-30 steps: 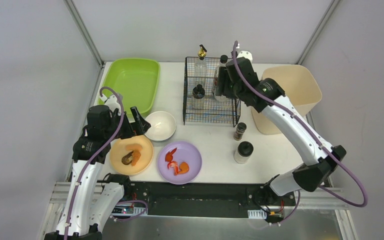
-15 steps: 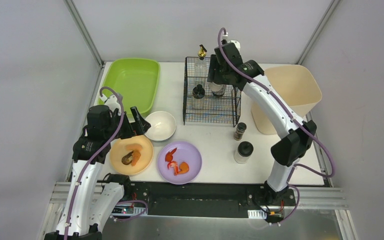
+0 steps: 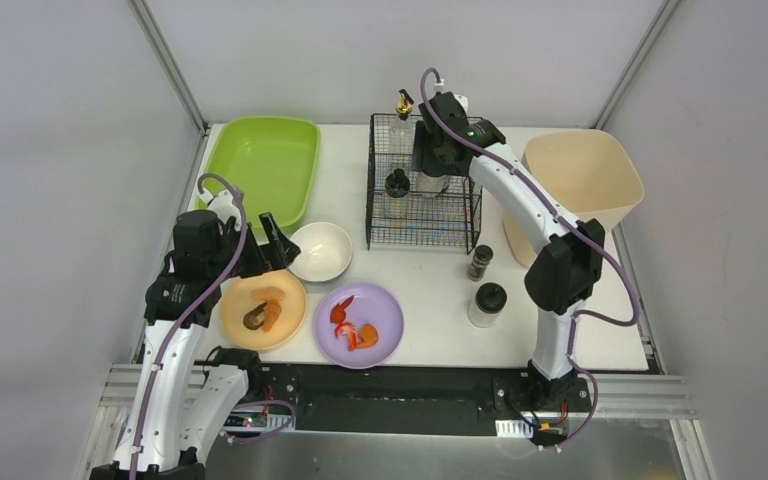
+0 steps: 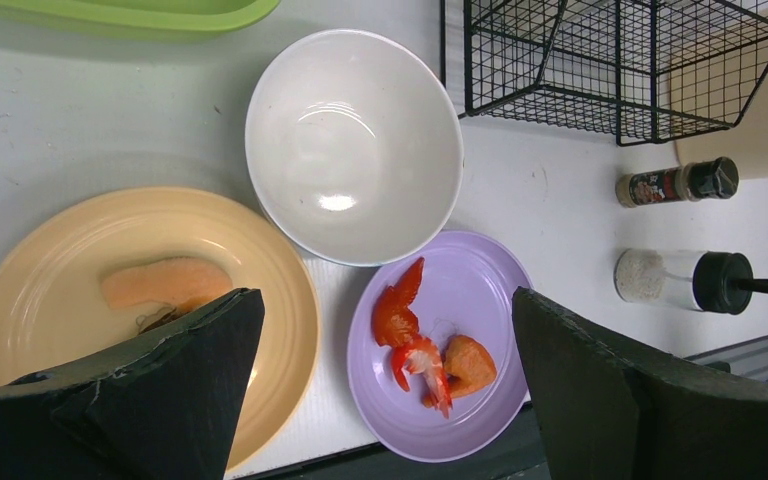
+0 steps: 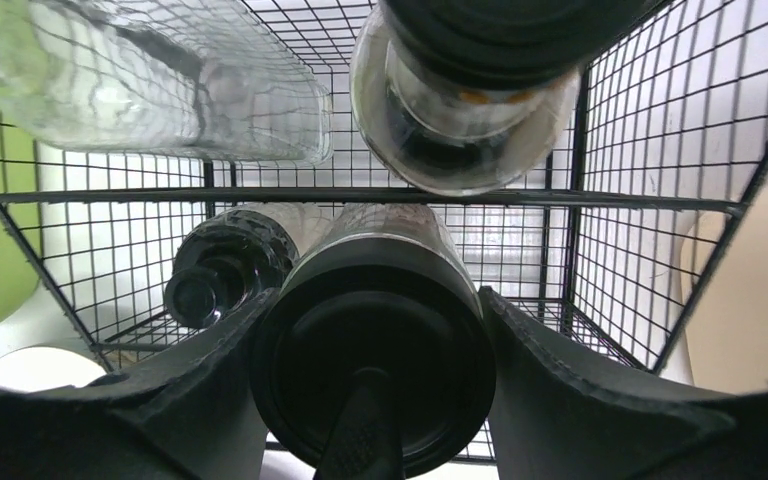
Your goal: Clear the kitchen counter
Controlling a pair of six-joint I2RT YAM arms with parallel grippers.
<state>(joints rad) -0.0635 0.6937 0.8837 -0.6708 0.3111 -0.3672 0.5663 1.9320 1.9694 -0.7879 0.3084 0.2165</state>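
Observation:
The white kitchen counter (image 3: pixel 430 290) holds a white bowl (image 3: pixel 321 250), an orange plate (image 3: pixel 263 310) and a purple plate (image 3: pixel 360 325), both plates with food scraps. My left gripper (image 3: pixel 270 245) hovers open above them, nothing between its fingers; in the left wrist view the left gripper (image 4: pixel 385 300) frames the purple plate (image 4: pixel 480 290) and the bowl (image 4: pixel 353 145). My right gripper (image 3: pixel 432 165) is over the back of the black wire basket (image 3: pixel 422 225). In the right wrist view the right gripper (image 5: pixel 372 330) is shut on a black-lidded bottle (image 5: pixel 375 370) inside the wire walls.
A green tray (image 3: pixel 265 165) sits at the back left and a beige bin (image 3: pixel 580 190) at the back right. A small spice jar (image 3: pixel 479 262) and a black-capped shaker (image 3: pixel 486 304) stand right of the plates. Other bottles, such as a clear one (image 5: pixel 160 80), are in the basket.
My right arm has moved a little left and down over the basket, carrying the black-lidded bottle. The left arm has not moved.

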